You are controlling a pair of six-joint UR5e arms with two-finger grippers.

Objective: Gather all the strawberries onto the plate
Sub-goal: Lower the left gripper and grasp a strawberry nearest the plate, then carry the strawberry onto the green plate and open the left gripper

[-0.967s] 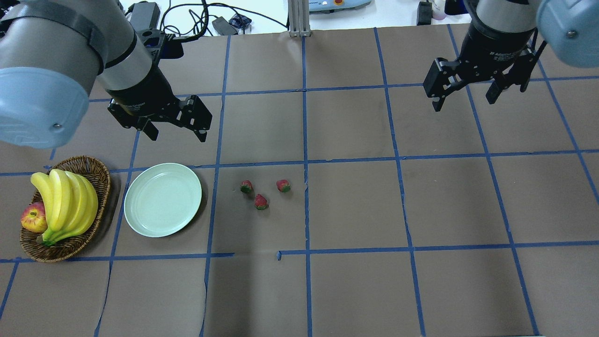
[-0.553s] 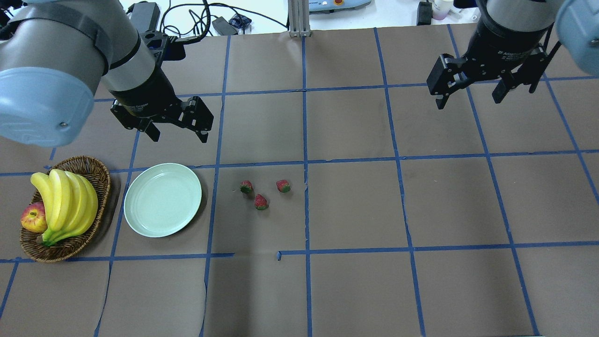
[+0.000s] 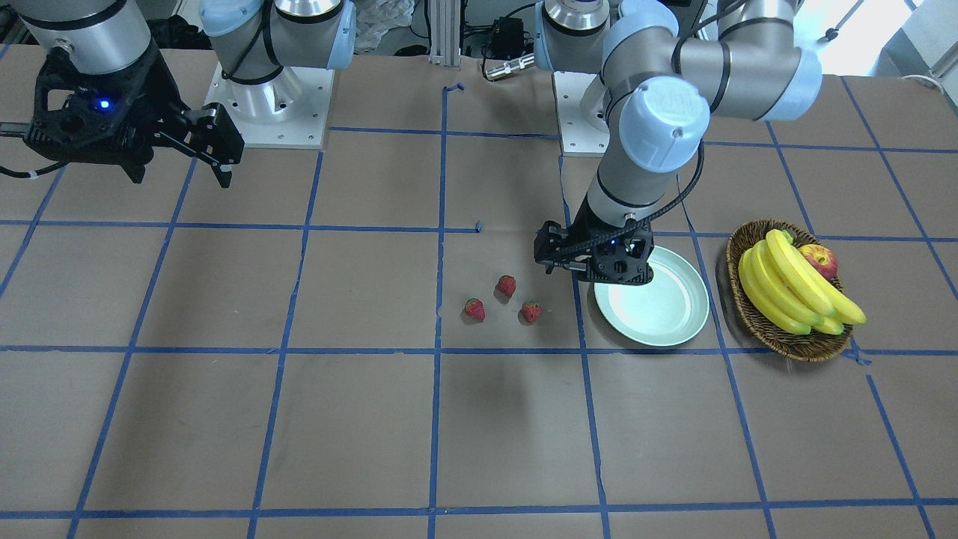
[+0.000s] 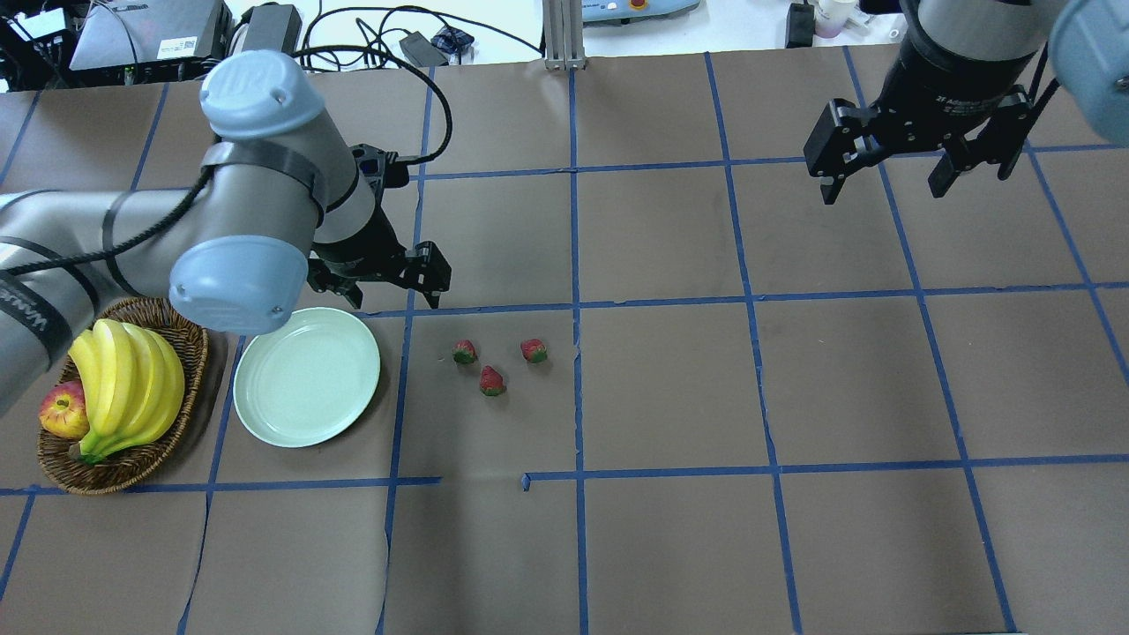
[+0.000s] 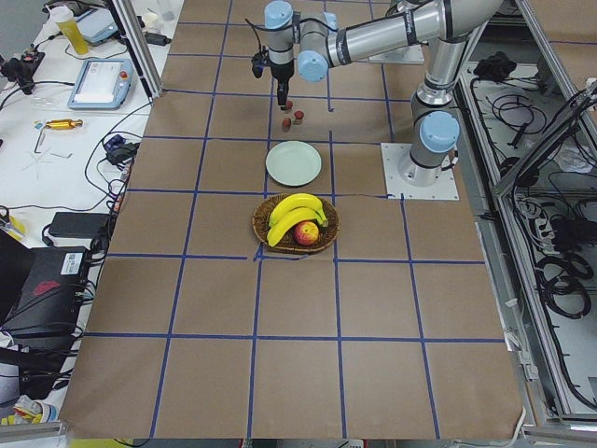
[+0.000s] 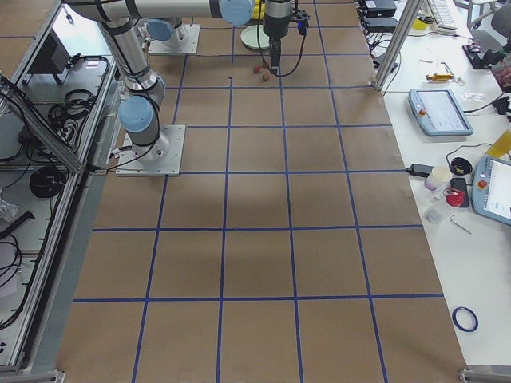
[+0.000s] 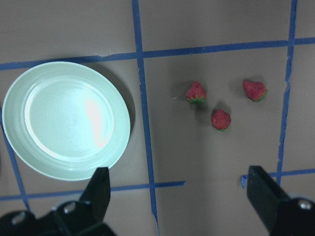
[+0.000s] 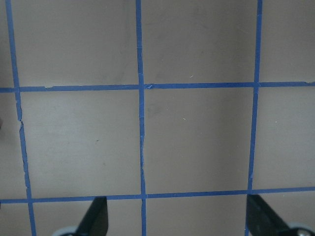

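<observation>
Three small red strawberries (image 4: 464, 352) (image 4: 491, 381) (image 4: 534, 350) lie close together on the brown table, right of the empty pale green plate (image 4: 306, 377). In the left wrist view they (image 7: 196, 92) sit right of the plate (image 7: 66, 125). In the front view they (image 3: 507, 284) lie left of the plate (image 3: 653, 307). My left gripper (image 4: 388, 287) is open and empty, well above the table just behind the plate's far right edge. My right gripper (image 4: 882, 185) is open and empty, high over the far right of the table.
A brown wicker basket (image 4: 123, 467) with bananas (image 4: 128, 384) and an apple (image 4: 62, 413) stands left of the plate. Blue tape lines grid the table. Cables and devices lie past the far edge.
My left arm has swung right and toward the plate and strawberries, with its gripper lower and still open. The right gripper has hardly moved. The strawberries and plate are unmoved.
</observation>
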